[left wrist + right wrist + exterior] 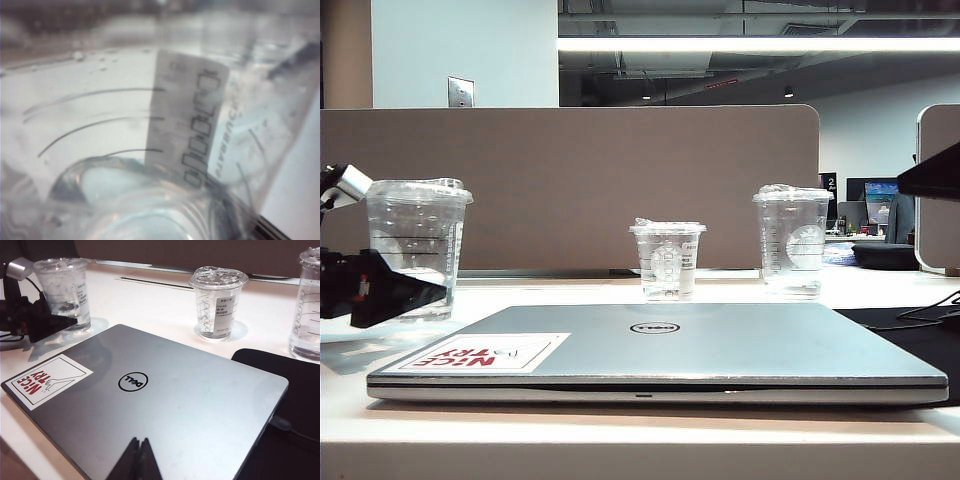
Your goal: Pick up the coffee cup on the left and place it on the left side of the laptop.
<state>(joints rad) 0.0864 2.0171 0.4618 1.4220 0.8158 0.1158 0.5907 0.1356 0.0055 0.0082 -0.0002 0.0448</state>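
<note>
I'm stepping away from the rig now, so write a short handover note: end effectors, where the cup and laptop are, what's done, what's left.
Left end effector: open, around the base of the coffee cup; no grip visible yet.
Right end effector: shut, parked above the near edge of the laptop, holding nothing.
Coffee cup: upright on the table at far left, behind the laptop's left corner.
Laptop: closed, flat, centre.
Done: approach to the cup.
Left: close, lift, set the cup down left of the laptop.

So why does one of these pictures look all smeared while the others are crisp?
Left wrist view: the coffee cup fills the lens, too close to focus. Exterior view: sharp, bright ceiling strip, left gripper a dark silhouette. Right wrist view: clear, soft sheen on the laptop, right gripper shut.
</note>
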